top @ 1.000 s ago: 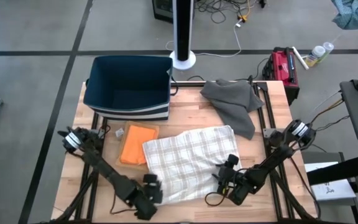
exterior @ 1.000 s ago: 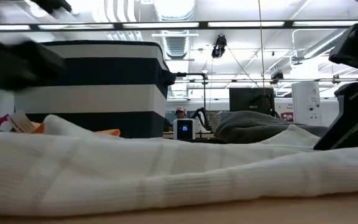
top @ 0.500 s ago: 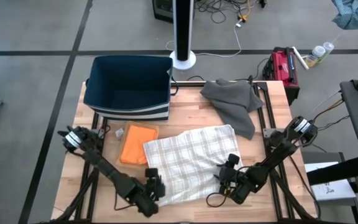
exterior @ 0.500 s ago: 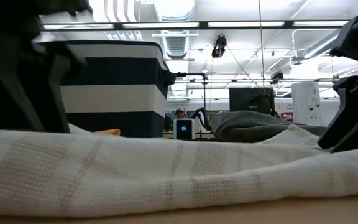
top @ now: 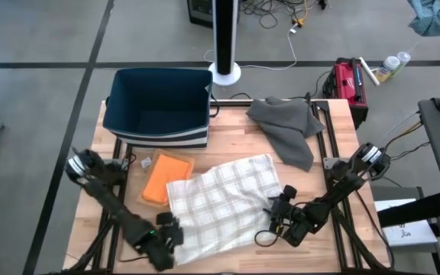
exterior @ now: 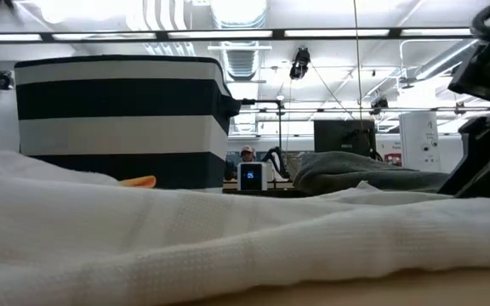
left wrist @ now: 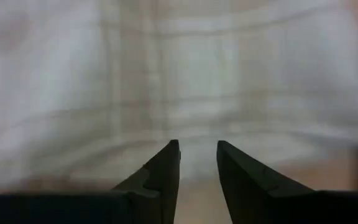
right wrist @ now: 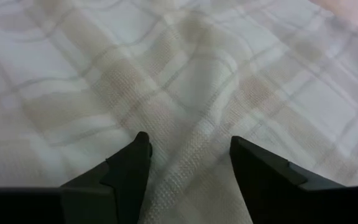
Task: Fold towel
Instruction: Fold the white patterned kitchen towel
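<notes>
Checked towel point(top: 220, 202) lies spread near the front middle of the tabletop point(top: 228, 137), long axis running diagonally from front-left corner up toward back-right, slightly rumpled, one back-left corner overlapping the orange cloth point(top: 163, 177). My left pincer point(top: 166, 237) sits at the towel's front-left corner, tips at the hem; wrist view shows my fingers point(left wrist: 163, 171) with a narrow gap, cloth edge just ahead of them, nothing visibly pinched between, so I cannot tell if it's gripping. My right pincer point(top: 279, 218) sits at the front-right edge, jaws wide, straddling a small ridge of fabric point(right wrist: 191, 134) with the towel lying ahead and under. So both near corners are covered, one arm each, left nearer the left corner, right nearer the right. I judge the fold goes away from me, front hem carried toward the far edge. Grey cloth point(top: 285, 126) and striped bin point(top: 159, 107) sit well apart behind.
</notes>
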Robot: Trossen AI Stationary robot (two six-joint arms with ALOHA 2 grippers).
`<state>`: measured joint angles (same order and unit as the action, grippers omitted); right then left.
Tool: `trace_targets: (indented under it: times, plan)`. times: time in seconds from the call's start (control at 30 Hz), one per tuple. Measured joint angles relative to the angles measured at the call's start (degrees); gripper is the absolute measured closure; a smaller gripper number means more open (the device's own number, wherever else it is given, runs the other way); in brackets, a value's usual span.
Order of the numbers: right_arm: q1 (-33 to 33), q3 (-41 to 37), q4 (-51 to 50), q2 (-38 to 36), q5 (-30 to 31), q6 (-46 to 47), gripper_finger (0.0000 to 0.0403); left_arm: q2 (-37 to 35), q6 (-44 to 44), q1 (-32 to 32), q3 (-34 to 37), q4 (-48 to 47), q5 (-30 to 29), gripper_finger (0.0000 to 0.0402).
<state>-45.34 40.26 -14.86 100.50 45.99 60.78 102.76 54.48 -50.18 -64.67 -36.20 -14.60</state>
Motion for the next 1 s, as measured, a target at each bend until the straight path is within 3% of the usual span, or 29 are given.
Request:
trace_targets:
  times: [0.13,0.3,0.5,0.67,1.0]
  plan:
    - [0.0,-0.2,0.4,-0.1,0.1,-0.2,0.0182,-3.3,0.9,-1.8,-1.2,-2.4,-11.0,0.0304]
    - [-0.1,1.6,0.3,-0.8,-1.7,-4.7,0.0182,-2.2,-4.1,-0.4,-0.8,2.7,-17.2,0.0304]
    - [0.1,3.9,4.9,-0.9,-2.0,-12.0,0.0182,4.3,-12.4,4.0,2.1,16.2,-11.7,0.0306]
    - [0.5,3.7,9.9,-0.9,-1.9,-16.5,0.0175,7.8,-13.8,6.1,2.1,16.7,-7.3,0.0311]
    - [-1.6,5.1,20.1,-1.0,-11.3,-24.0,0.0178,5.0,-14.7,7.0,2.9,7.8,-10.9,0.0313]
